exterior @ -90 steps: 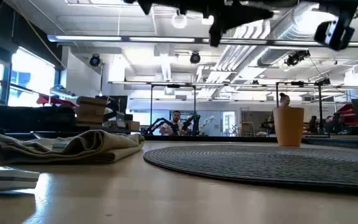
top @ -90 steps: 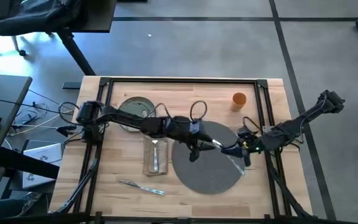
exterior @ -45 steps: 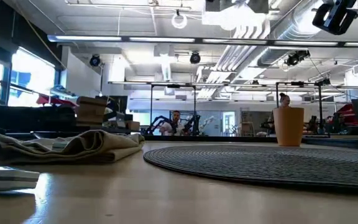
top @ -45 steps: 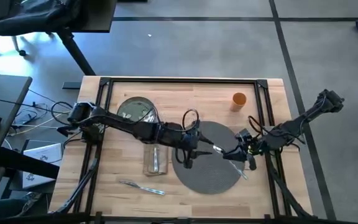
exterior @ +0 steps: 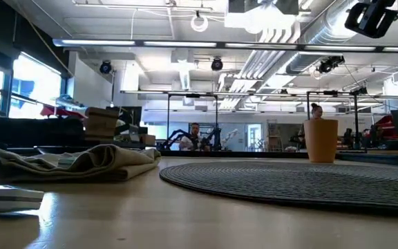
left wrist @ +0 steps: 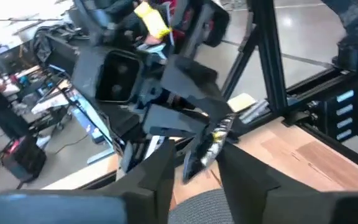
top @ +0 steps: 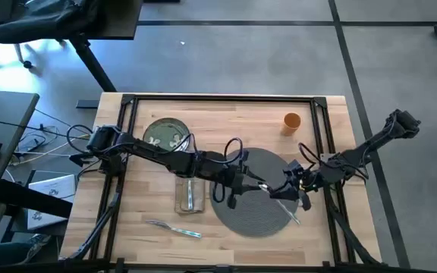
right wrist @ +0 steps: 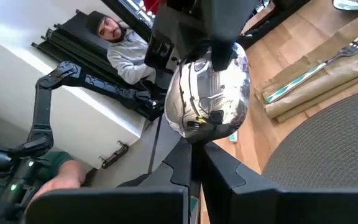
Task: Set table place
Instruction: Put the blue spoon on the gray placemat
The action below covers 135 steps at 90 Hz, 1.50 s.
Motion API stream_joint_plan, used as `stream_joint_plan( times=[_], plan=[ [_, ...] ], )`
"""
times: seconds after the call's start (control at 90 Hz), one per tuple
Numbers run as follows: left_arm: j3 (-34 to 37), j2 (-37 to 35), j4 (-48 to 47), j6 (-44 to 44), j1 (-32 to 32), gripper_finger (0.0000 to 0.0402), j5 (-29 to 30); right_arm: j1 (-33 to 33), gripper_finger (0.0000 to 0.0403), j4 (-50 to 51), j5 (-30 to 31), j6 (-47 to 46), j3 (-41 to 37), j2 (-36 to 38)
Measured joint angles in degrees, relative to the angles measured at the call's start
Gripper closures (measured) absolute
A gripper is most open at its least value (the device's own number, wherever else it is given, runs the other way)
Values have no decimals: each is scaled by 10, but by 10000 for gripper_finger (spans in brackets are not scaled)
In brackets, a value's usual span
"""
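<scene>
Both arms have edged toward each other over the past half second, the right gripper (top: 280, 191) sliding left over the mat (top: 253, 216) and the left gripper (top: 243, 186) creeping right to meet it; a second ago the left arm hung lower, in the low view's top edge, and it is now out of that view.

The right gripper is clamped on the spoon (top: 267, 187). In the right wrist view its fingers pinch together just under the shiny bowl of the spoon (right wrist: 207, 93), which points left at the other arm. The pale handle trails off toward the near right, over the mat's right edge.

The left gripper has its fingers (left wrist: 157, 177) spread and holds nothing. In the left wrist view the spoon (left wrist: 211, 142) shows between them, just beyond the tips; whether they touch it cannot be told.

On the table (top: 226, 114), the plate (top: 165, 135) sits far left, the napkin (top: 180, 199) lies just left of the mat with a fork (top: 190, 191) on it, a knife (top: 174, 227) lies near of the napkin, and the cup (top: 291, 121) stands far right, apart from the mat.
</scene>
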<state>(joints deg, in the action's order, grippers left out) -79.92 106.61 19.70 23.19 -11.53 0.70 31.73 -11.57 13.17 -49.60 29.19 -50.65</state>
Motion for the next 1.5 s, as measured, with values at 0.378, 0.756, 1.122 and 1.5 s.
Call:
stream_joint_plan(
  times=[0.378, 0.756, 1.122, 1.5],
  plan=[
    [0, 0, -2, 8, 3, 396, 6, -22, 399, 2, -20, -6, 0, -1],
    [-1, -4, -26, -139, 4, 401, 66, -51, 259, 179, 3, 189, 48, 128],
    [0, -4, -65, -258, 20, 401, 133, -44, 198, 659, -12, 45, 217, 166],
    [0, -5, -114, -322, 48, 401, 119, 45, 202, 551, -47, -83, 68, 78]
  ],
)
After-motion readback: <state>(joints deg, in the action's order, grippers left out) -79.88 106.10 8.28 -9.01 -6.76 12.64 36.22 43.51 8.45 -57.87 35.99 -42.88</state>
